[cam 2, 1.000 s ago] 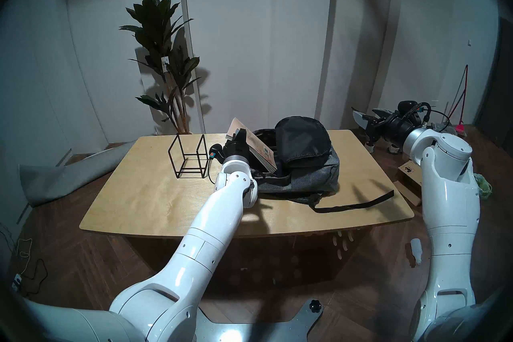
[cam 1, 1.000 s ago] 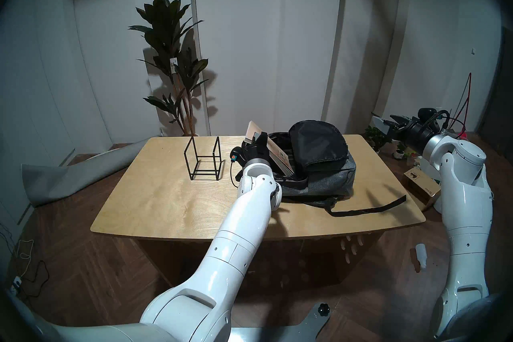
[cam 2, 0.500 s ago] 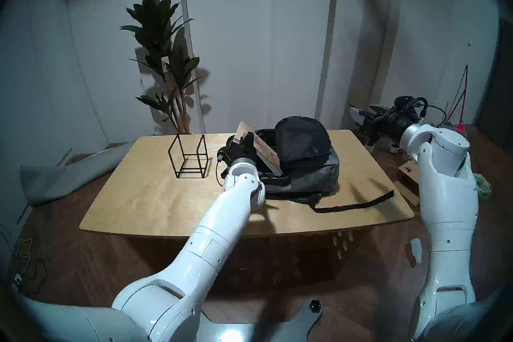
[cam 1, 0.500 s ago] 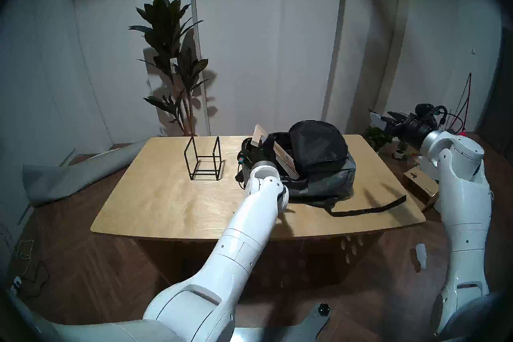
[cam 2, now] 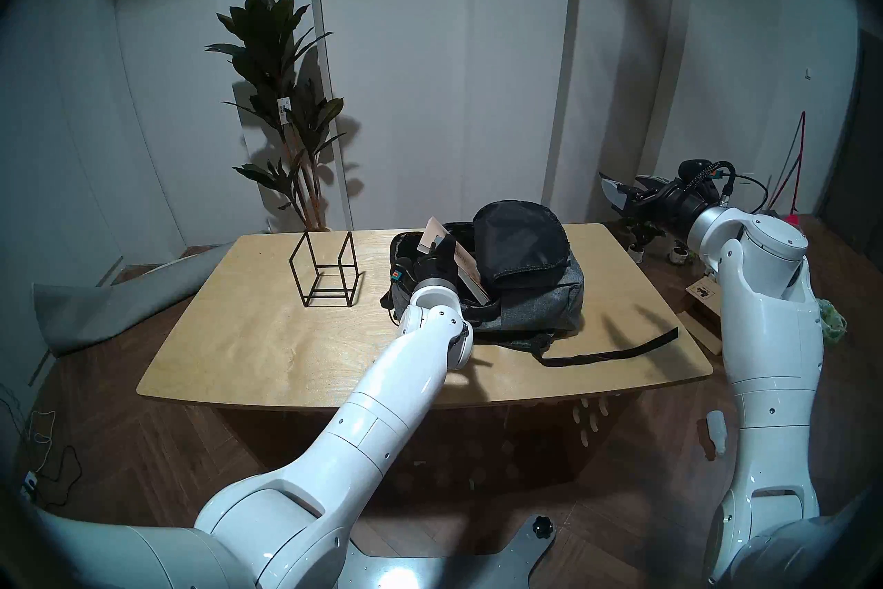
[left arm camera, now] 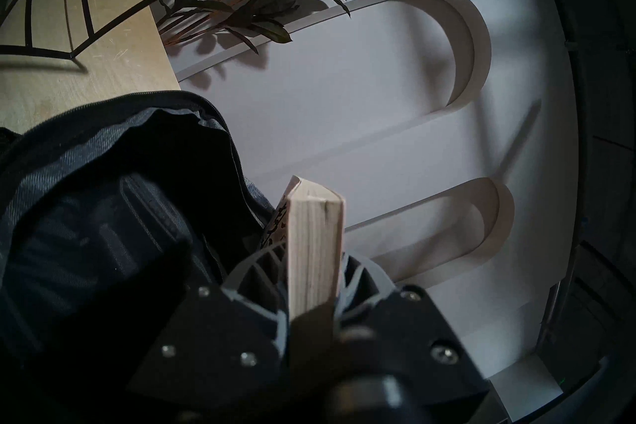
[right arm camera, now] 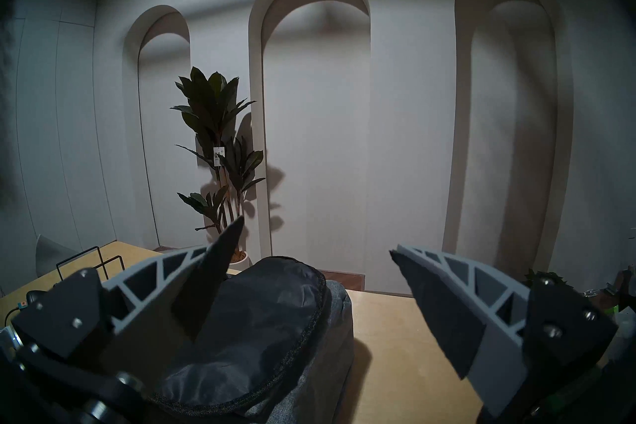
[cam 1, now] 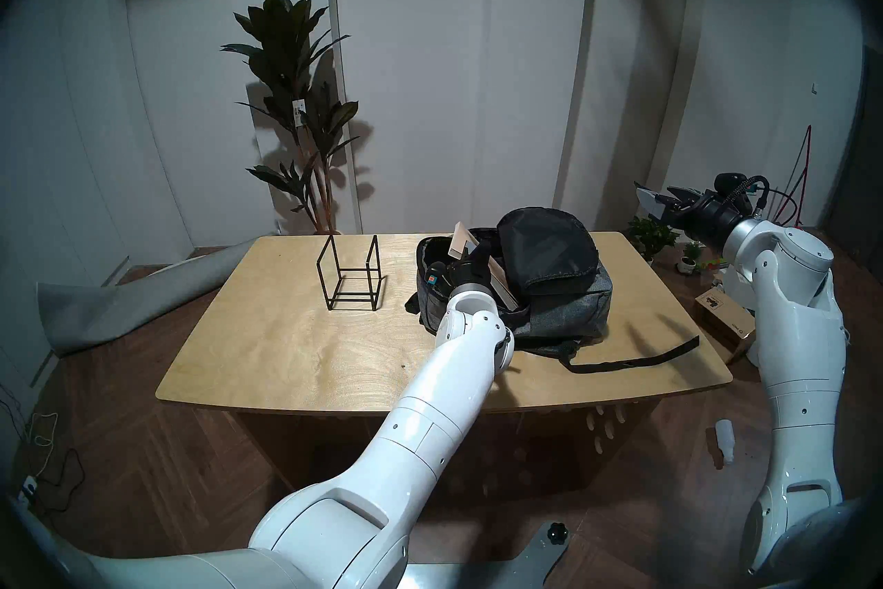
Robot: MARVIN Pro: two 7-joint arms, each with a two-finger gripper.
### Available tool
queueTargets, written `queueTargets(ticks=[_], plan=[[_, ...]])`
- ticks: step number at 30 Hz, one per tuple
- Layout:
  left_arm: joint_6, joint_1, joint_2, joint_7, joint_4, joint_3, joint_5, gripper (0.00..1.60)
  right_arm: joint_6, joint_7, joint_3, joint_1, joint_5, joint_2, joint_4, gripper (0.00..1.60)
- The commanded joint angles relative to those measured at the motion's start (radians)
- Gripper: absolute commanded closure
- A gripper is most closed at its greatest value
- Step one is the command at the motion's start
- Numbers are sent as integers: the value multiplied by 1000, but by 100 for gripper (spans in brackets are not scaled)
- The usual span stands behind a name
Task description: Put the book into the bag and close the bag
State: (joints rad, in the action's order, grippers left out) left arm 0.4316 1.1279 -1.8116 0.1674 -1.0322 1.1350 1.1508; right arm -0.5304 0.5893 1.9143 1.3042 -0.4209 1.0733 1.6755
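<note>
Left tool [left arm camera: 315, 278] clamped on book [left arm camera: 315, 241] — tilted, lower end inside open bag [cam 1: 564, 311] on worktop [cam 1: 267, 334]. Right tool [right arm camera: 316, 275] spread apart, empty — far right.

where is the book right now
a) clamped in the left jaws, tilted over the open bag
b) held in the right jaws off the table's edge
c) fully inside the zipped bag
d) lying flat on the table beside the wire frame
a: the book sits pinched between the left gripper's jaws, leaning into the mouth of the open bag, its top corner sticking out; the right gripper is open and empty.
</note>
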Motion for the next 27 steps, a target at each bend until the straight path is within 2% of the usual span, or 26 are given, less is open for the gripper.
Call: queueTargets(ticks=[1,10,12,14,15,16,21,27], plan=[[-2,-52,-12,24,-8,-16,-29,160,1,3,-1,-32,-11,1,11,0],[-37,-73,6,112,9,-41,-64,160,-6,-8,-8,-40,-21,12,11,0],[-40,-77,13,129,13,-52,-83,105,-7,-11,-10,-42,-21,14,13,0],[-40,-79,23,145,9,-70,-112,69,-7,-13,-12,-43,-22,17,14,0],[-41,-81,31,155,5,-83,-132,26,-8,-15,-14,-44,-22,18,15,0],[-40,-81,35,163,2,-91,-145,0,-8,-16,-15,-44,-22,19,16,0],[-29,-88,53,209,-2,-153,-242,0,-10,-21,-18,-46,-23,25,19,0],[-17,-118,87,302,19,-253,-420,0,-12,-25,-20,-46,-25,31,21,0]])
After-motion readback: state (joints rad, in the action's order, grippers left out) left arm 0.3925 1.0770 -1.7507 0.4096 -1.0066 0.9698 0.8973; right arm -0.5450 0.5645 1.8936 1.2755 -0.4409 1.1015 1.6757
